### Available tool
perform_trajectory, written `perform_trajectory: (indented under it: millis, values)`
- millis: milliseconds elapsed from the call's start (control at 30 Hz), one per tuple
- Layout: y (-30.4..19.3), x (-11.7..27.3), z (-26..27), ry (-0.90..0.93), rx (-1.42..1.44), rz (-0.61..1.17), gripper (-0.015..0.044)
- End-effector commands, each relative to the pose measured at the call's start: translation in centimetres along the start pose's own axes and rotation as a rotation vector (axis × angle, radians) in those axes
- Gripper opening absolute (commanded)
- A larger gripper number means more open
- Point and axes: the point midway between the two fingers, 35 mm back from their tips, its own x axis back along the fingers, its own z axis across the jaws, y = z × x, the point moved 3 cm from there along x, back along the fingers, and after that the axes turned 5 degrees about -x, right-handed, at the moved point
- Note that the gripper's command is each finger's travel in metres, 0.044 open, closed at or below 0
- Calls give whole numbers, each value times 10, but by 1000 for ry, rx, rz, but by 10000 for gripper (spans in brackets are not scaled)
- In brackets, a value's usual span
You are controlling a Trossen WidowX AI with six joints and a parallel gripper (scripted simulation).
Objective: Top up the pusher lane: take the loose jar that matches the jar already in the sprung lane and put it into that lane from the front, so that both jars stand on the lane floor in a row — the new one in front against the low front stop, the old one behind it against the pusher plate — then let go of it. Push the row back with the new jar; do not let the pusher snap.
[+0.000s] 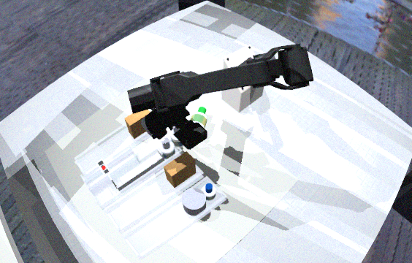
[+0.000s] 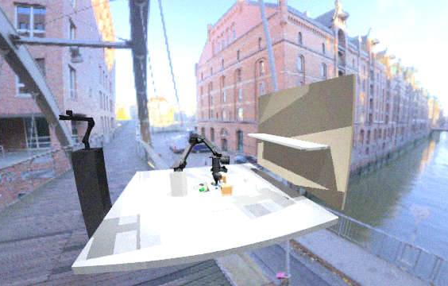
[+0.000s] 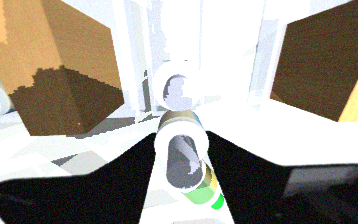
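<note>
My gripper [image 1: 172,134] [image 2: 216,183] [image 3: 180,136] is shut on a white jar with a grey lid. In the wrist view this held jar [image 3: 182,167] is upright between the fingertips, directly in front of the lane jar. The lane jar [image 1: 166,149] [image 3: 178,91], also white with a grey top, stands at the front end of the sprung lane [image 1: 139,179]. A white block [image 1: 147,150] is behind it in the lane. The two jars overlap in the wrist view; whether they touch, and the held jar's height over the front stop, I cannot tell.
Wooden blocks [image 1: 180,170] [image 3: 325,65] stand on both sides of the lane. A green-capped bottle [image 1: 199,118] [image 3: 200,194] lies close behind the fingers. A blue-capped bottle [image 1: 209,191] and a wide grey-topped tin [image 1: 193,201] stand in a neighbouring lane.
</note>
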Motion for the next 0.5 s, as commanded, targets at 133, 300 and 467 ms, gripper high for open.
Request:
perform_trajectory:
  millis: [133, 300, 467]
  values:
    - [7, 0, 1, 6, 6, -10, 0]
    - [9, 0, 1, 6, 6, -10, 0]
    - [11, 0, 2, 6, 6, -10, 0]
